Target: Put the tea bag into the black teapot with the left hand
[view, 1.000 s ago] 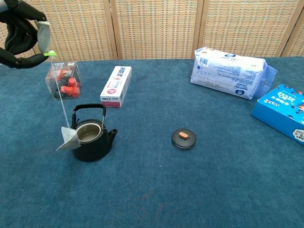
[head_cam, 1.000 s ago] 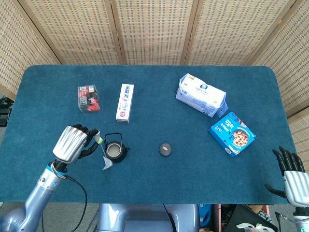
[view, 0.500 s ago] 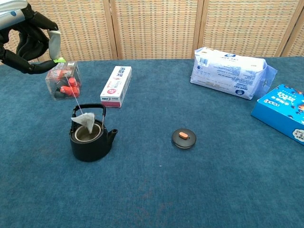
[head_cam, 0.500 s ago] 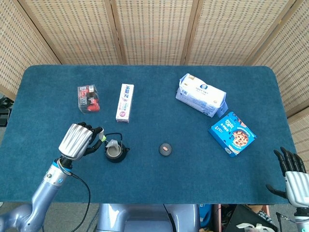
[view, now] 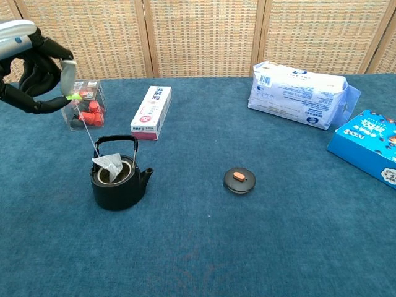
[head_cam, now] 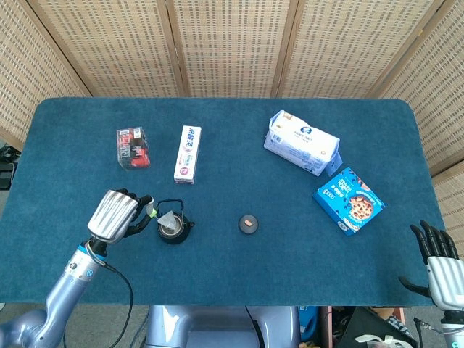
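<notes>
Left hand (view: 38,74) pinching green string tag, tea bag (view: 109,166) lowered since a moment ago onto black teapot (view: 117,185) mouth, partly inside; release pending; right hand (head_cam: 438,267) idle, fingers spread.

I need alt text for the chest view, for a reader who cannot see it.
The robot's left hand holds a tea bag by its string, the bag resting at the mouth of an open black teapot on a blue table. The teapot's lid lies apart.
</notes>
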`<action>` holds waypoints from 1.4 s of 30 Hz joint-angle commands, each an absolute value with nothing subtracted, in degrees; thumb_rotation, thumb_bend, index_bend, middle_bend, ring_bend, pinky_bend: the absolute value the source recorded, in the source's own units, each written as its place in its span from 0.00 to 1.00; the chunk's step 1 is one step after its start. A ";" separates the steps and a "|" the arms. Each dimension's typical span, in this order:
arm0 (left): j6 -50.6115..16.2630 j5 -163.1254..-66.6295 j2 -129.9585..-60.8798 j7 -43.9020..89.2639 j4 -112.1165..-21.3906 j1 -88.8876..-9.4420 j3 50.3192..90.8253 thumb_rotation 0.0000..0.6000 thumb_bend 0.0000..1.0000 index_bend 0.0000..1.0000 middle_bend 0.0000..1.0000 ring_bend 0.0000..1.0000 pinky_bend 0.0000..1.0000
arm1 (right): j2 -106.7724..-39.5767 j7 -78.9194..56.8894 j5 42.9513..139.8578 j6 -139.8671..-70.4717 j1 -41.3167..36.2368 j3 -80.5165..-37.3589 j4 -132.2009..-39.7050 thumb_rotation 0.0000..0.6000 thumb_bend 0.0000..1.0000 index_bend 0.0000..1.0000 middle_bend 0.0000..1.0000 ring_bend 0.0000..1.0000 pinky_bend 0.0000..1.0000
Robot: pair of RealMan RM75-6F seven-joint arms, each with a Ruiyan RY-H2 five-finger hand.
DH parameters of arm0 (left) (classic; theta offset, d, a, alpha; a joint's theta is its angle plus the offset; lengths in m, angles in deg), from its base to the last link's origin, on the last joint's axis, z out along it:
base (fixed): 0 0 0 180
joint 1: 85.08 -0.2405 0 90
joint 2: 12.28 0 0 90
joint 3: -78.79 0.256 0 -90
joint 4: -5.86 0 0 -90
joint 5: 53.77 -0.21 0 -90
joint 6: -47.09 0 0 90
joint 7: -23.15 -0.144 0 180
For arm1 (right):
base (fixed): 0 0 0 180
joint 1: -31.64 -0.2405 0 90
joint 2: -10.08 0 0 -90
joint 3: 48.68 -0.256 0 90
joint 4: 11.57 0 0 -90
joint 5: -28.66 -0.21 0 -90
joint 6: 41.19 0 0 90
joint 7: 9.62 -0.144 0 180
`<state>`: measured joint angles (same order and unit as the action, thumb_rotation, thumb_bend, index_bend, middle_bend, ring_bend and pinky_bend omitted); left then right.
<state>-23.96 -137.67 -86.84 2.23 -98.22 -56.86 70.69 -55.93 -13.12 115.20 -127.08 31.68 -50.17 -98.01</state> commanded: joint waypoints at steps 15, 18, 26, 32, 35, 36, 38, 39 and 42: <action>-27.02 -138.93 -87.54 -2.35 -94.99 -61.71 76.90 1.00 0.50 0.64 0.84 0.74 0.66 | -55.89 -13.56 115.32 -126.98 31.65 -50.12 -97.87 1.00 0.06 0.00 0.00 0.00 0.00; -27.71 -138.68 -87.90 -2.40 -93.79 -62.89 77.81 1.00 0.50 0.64 0.84 0.74 0.66 | -55.90 -13.58 115.30 -126.90 31.62 -50.12 -97.85 1.00 0.06 0.00 0.00 0.00 0.00; -28.85 -137.22 -88.42 -2.88 -91.89 -65.54 79.34 1.00 0.50 0.64 0.84 0.74 0.66 | -55.98 -13.61 115.33 -126.54 31.31 -50.21 -97.84 1.00 0.06 0.00 0.00 0.00 0.00; -28.50 -135.76 -87.80 -4.00 -92.13 -66.69 79.92 1.00 0.50 0.64 0.83 0.74 0.65 | -56.01 -13.57 115.39 -126.51 31.20 -50.25 -97.85 1.00 0.06 0.00 0.00 0.00 0.00; -28.05 -135.18 -87.20 -4.59 -92.71 -67.03 80.22 1.00 0.49 0.60 0.83 0.74 0.66 | -55.99 -13.55 115.40 -126.42 31.12 -50.25 -97.89 1.00 0.06 0.00 0.00 0.00 0.00; -28.05 -135.18 -87.06 -4.71 -92.83 -67.12 80.28 1.00 0.49 0.58 0.83 0.74 0.66 | -56.00 -13.54 115.45 -126.44 31.11 -50.25 -97.89 1.00 0.06 0.00 0.00 0.00 0.00; -27.93 -135.08 -86.71 -4.77 -93.21 -67.32 80.44 1.00 0.49 0.54 0.83 0.74 0.66 | -56.00 -13.48 115.49 -126.47 31.05 -50.30 -97.93 1.00 0.06 0.00 0.00 0.00 0.00; -27.87 -135.01 -86.50 -4.83 -93.43 -67.42 80.51 1.00 0.49 0.51 0.83 0.74 0.66 | -55.98 -13.48 115.46 -126.46 31.05 -50.30 -97.93 1.00 0.06 0.00 0.00 0.00 0.00; -27.53 -134.90 -85.90 -4.89 -93.96 -67.61 80.73 1.00 0.49 0.45 0.82 0.73 0.66 | -55.97 -13.43 115.43 -126.48 31.04 -50.32 -97.94 1.00 0.06 0.00 0.00 0.00 0.00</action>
